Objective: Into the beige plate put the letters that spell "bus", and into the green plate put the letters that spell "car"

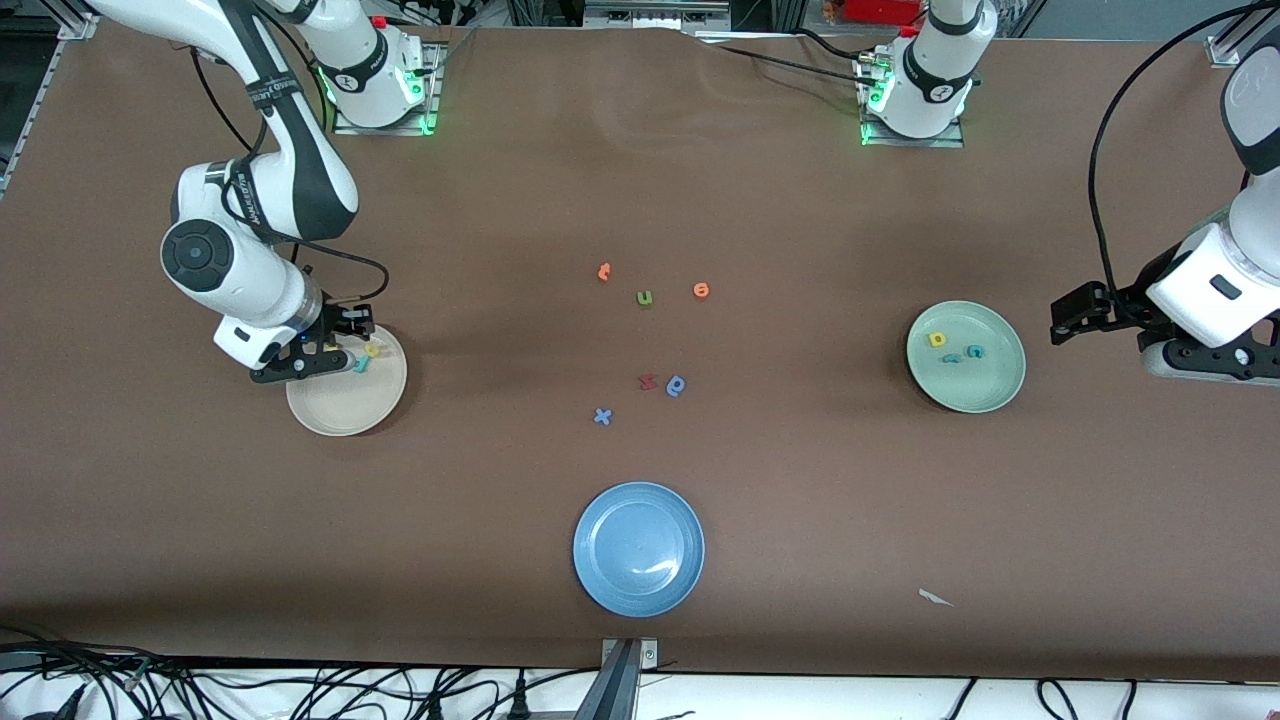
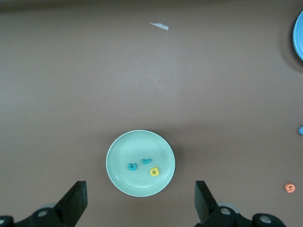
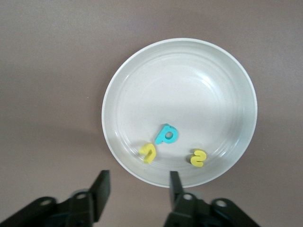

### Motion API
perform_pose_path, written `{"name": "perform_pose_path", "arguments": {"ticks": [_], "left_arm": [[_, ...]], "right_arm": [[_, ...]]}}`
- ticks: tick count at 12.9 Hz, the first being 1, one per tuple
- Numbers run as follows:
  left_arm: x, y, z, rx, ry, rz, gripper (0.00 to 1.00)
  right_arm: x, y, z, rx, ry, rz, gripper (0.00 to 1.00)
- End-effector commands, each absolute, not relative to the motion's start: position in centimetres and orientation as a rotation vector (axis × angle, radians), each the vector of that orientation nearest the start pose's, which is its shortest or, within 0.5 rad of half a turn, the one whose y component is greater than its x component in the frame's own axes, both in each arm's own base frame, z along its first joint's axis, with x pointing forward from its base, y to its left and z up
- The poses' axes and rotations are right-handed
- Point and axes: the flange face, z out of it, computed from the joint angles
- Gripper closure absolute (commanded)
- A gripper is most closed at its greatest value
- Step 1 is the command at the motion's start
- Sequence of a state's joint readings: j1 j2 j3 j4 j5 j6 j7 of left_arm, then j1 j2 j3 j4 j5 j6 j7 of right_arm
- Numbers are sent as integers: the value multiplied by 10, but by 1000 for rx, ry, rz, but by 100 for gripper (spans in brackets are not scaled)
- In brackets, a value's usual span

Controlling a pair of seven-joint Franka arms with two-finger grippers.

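The beige plate (image 1: 340,408) (image 3: 189,90) lies at the right arm's end of the table. In it are a teal b (image 3: 166,135), a yellow u (image 3: 148,152) and a yellow s (image 3: 198,158), all lying loose. My right gripper (image 1: 335,352) (image 3: 138,182) hangs open over that plate's rim with nothing between its fingers. The green plate (image 1: 988,388) (image 2: 124,149) holds a teal c (image 2: 132,166), a teal r (image 2: 147,161) and a yellow a (image 2: 154,171). My left gripper (image 1: 1075,318) (image 2: 140,198) waits open and empty, just off the green plate toward the left arm's end.
A blue plate (image 1: 638,575) sits nearest the front camera. Mid-table lie two orange letters (image 1: 604,271) (image 1: 701,290), an olive u (image 1: 645,298), a red letter (image 1: 647,381), a blue round letter (image 1: 677,386) and a blue x (image 1: 602,416). A white scrap (image 1: 935,598) lies near the front edge.
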State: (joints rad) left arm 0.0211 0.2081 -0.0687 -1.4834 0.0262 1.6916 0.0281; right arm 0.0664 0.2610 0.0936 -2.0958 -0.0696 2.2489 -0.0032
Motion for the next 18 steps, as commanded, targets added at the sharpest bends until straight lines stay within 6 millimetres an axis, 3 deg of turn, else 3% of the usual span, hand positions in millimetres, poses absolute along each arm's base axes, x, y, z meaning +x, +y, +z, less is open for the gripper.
{"name": "perform_pose_path", "arguments": {"ticks": [1, 4, 6, 10, 14, 16, 18], "left_arm": [[631, -29, 542, -3155, 162, 26, 0], [636, -44, 539, -3151, 179, -20, 0], [628, -50, 557, -3150, 193, -51, 0], [626, -57, 556, -3144, 189, -27, 0], [626, -58, 555, -3160, 192, -24, 0], [626, -61, 556, -3159, 190, -26, 0], [624, -59, 560, -3159, 197, -36, 0]], "right_arm": [[554, 87, 296, -3157, -350, 142, 0], [559, 88, 308, -3154, -325, 99, 0], [569, 90, 333, -3148, -317, 13, 0], [578, 91, 384, -3135, -263, -63, 0], [595, 91, 471, -3110, -195, 36, 0], [596, 84, 513, -3112, -183, 55, 0], [590, 77, 543, -3118, -181, 104, 0]]}}
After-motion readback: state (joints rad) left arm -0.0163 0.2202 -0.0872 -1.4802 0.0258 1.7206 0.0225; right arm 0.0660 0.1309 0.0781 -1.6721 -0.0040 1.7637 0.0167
